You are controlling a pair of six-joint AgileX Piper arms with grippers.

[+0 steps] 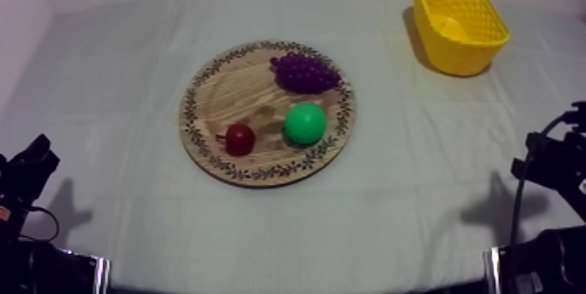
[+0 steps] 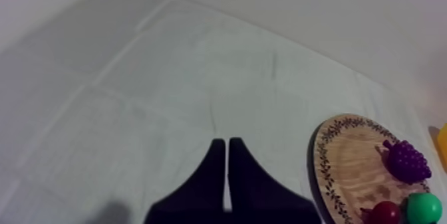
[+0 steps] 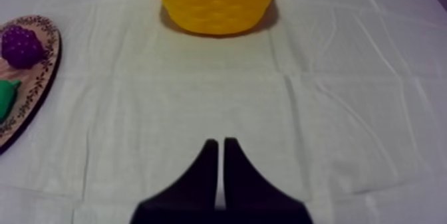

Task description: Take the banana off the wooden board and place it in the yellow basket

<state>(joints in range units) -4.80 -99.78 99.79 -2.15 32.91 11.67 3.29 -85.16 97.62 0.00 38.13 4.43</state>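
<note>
Grapes (image 1: 304, 72), pear (image 1: 305, 123) and small red fruit (image 1: 240, 139) lie close.

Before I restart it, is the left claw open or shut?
Shut. The left claw holds nothing; its fingers lie together as a narrow wedge.

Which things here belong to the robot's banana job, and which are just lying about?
For the job: wooden board; yellow basket, with a yellow shape inside, possibly the banana.

Just lying about, all on the board: bunch of grapes; pear; small red fruit.
</note>
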